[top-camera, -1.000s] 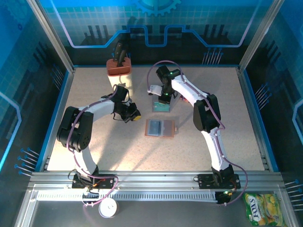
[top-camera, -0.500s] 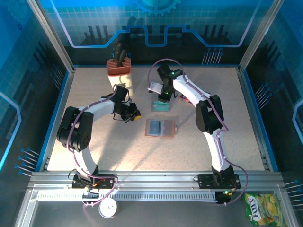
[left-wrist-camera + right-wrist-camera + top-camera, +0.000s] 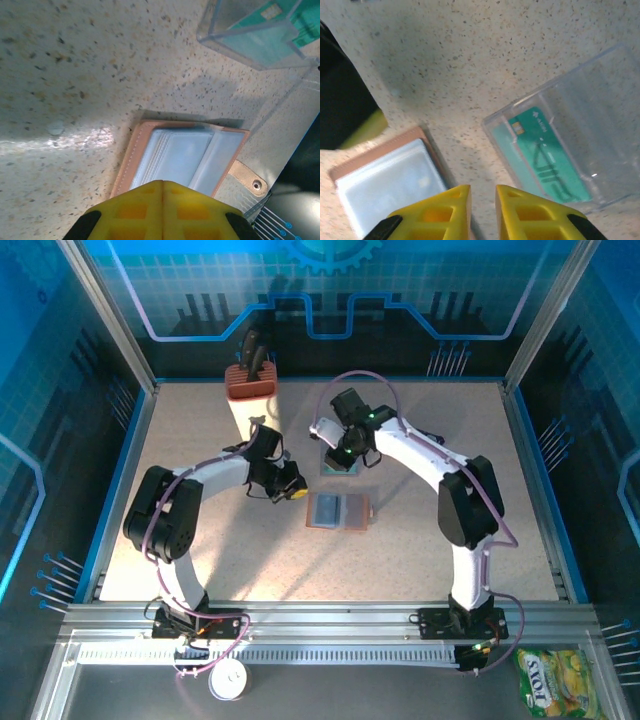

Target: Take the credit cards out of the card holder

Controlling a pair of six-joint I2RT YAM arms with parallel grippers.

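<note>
Teal card [image 3: 540,157], inside the clear box, beyond right jaws

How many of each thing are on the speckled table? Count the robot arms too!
Robot arms: 2
Card holder, lying open: 1
Clear box: 1
Teal card, inside the clear box: 1
Brown holder with a black handle, at the back: 1
Total: 6
</note>
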